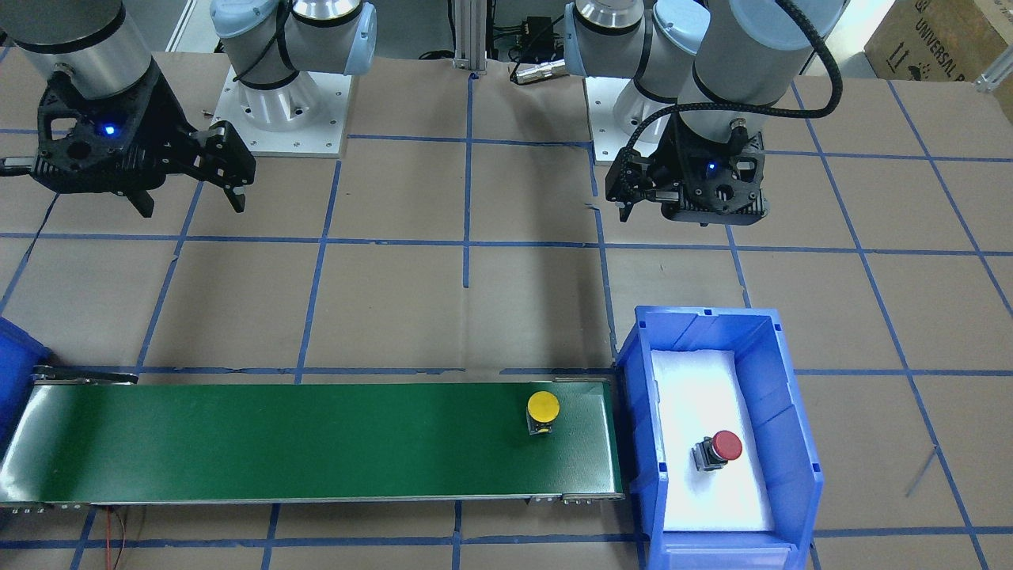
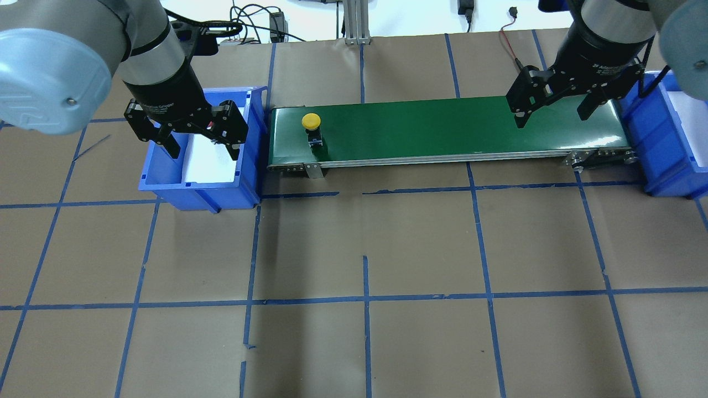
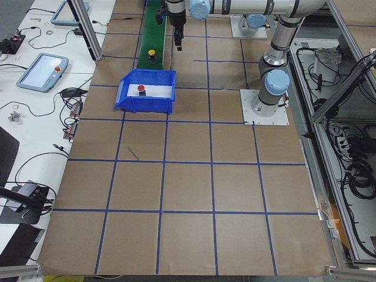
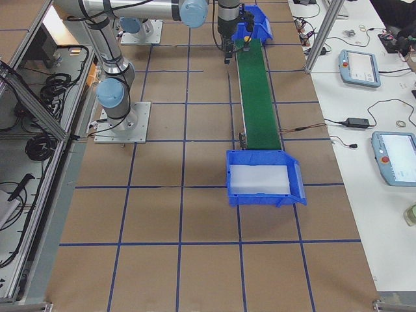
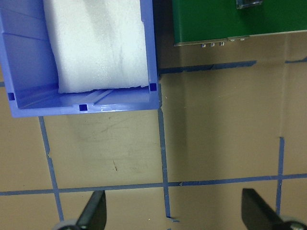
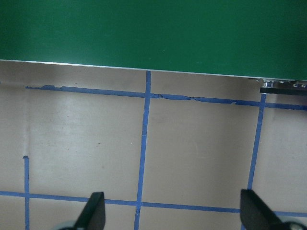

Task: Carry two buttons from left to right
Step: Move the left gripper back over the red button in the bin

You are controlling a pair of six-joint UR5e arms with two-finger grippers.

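Observation:
The yellow button (image 1: 543, 412) stands on the green conveyor belt (image 1: 316, 443), near the end beside the left blue bin (image 1: 633, 364); it also shows in the overhead view (image 2: 311, 122). The red button (image 1: 718, 450) lies on white foam inside that bin. It is hidden under my left arm in the overhead view. My left gripper (image 2: 203, 150) is open and empty, hovering over the bare table on my side of this bin. My right gripper (image 2: 552, 118) is open and empty above the bare table on my side of the belt. Both wrist views show spread fingers (image 5: 96, 211) (image 6: 93, 211).
A second blue bin (image 2: 661, 138) with white foam stands at the belt's right end. The brown table (image 2: 365, 249) carries a grid of blue tape lines. The arm bases (image 1: 281, 111) are bolted at the robot's side.

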